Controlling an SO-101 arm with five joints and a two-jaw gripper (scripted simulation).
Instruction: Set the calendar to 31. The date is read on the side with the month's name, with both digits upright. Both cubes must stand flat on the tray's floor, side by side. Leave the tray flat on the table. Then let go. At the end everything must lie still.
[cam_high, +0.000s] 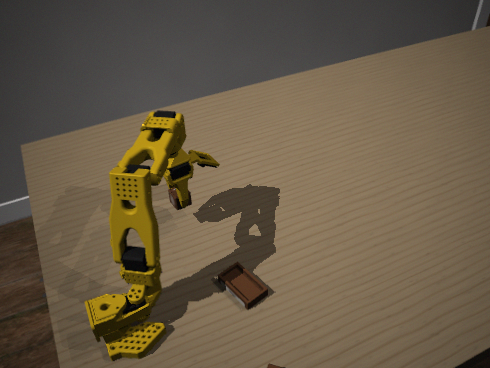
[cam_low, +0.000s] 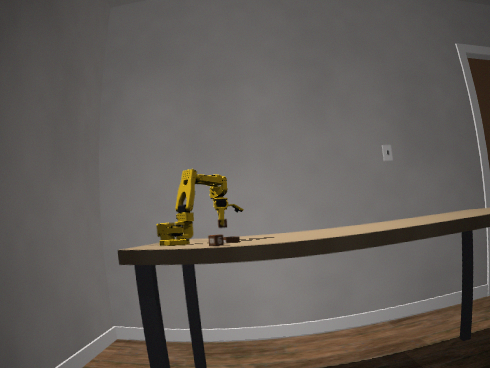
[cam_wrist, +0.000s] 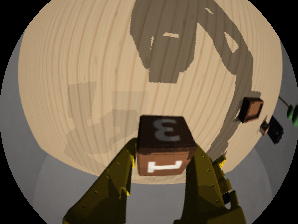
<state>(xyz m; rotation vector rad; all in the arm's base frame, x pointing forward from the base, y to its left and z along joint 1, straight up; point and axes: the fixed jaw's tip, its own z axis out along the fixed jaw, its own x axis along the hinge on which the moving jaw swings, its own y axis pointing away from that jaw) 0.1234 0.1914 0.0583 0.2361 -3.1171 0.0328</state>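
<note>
My gripper (cam_high: 181, 201) (cam_low: 222, 223) (cam_wrist: 164, 155) is shut on a brown cube (cam_high: 173, 197) (cam_low: 224, 223) (cam_wrist: 165, 145), held high above the table. In the wrist view its dark face shows a 3 and its lighter face shows a white 1 lying sideways. The brown tray (cam_high: 245, 284) (cam_low: 233, 239) (cam_wrist: 253, 109) lies flat on the table and looks empty, away from the gripper; its month name cannot be read. The second cube (cam_high: 275, 366) (cam_low: 215, 240) stands on the table near the tray, cut off by the bottom edge in the top view.
The arm's base (cam_high: 135, 340) (cam_low: 174, 242) stands to the left of the tray. The arm's shadow falls across the table beside the tray. Small dark and green shapes at the right edge of the wrist view are too small to tell.
</note>
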